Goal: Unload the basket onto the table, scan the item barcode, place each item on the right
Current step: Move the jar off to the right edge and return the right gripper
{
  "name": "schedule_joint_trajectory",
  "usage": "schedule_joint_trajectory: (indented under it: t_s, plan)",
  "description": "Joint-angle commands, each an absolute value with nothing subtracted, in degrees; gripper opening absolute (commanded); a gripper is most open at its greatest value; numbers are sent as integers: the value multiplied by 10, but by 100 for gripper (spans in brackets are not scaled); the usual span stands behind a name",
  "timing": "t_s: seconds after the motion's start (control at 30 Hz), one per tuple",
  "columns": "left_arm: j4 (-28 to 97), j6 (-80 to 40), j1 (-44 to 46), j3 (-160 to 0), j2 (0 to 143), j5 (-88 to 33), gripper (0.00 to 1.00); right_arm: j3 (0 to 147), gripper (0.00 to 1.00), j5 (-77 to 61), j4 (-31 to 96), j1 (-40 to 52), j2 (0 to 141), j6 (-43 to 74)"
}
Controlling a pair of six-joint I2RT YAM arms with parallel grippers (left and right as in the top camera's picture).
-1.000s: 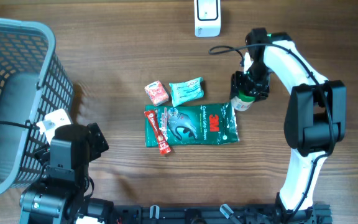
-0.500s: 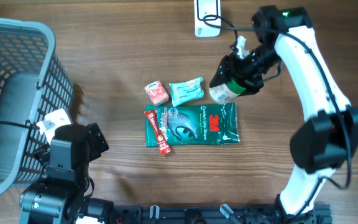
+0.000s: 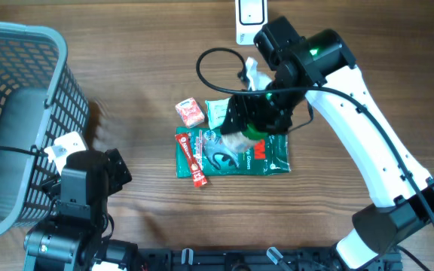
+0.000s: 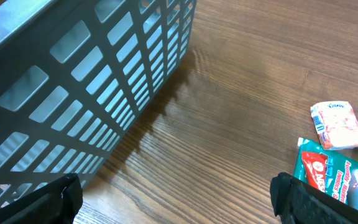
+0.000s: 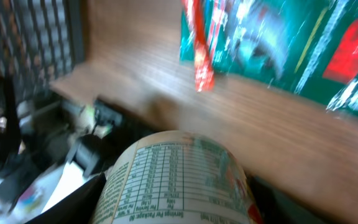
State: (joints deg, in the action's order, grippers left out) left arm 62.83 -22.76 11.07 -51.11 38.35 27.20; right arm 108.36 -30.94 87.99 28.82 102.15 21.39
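Note:
My right gripper [image 3: 253, 124] is shut on a small bottle [image 3: 239, 138] with a green cap and a white printed label. It holds the bottle tilted in the air above the green 3M glove package [image 3: 271, 156]. In the right wrist view the bottle [image 5: 178, 180] fills the bottom of the frame, its nutrition table facing the camera, with a dark finger on each side. The white scanner [image 3: 251, 21] stands at the far edge of the table. My left gripper [image 3: 102, 170] rests open and empty near the basket; its fingertips [image 4: 66, 194] show wide apart over bare wood.
A grey mesh basket [image 3: 22, 90] takes up the left side. A pink packet [image 3: 191, 112] and a teal packet [image 3: 218, 113] lie beside the glove package, and a red stick pack [image 3: 190, 159] lies on its left end. The pink packet [image 4: 336, 124] also shows in the left wrist view.
The right arm has lifted the bottle from the table right of the glove package and swung it left, over the package, tilting it. The left arm has not moved.

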Motion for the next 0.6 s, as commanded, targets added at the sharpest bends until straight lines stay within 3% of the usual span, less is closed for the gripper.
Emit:
schedule_joint_trajectory:
  t_s: [0.0, 0.13, 0.27, 0.57]
  plan:
    - [627, -218, 106, -520, 383, 277, 100, 1091, 49, -193, 783, 281, 1009, 228]
    - [627, -218, 106, -520, 383, 277, 100, 1091, 43, 15, 615, 281, 1014, 200]
    - [627, -218, 106, -520, 383, 277, 100, 1091, 38, 110, 502, 271, 1042, 194]
    - [627, -218, 106, -520, 383, 277, 100, 1091, 40, 156, 173, 233, 1238, 59]
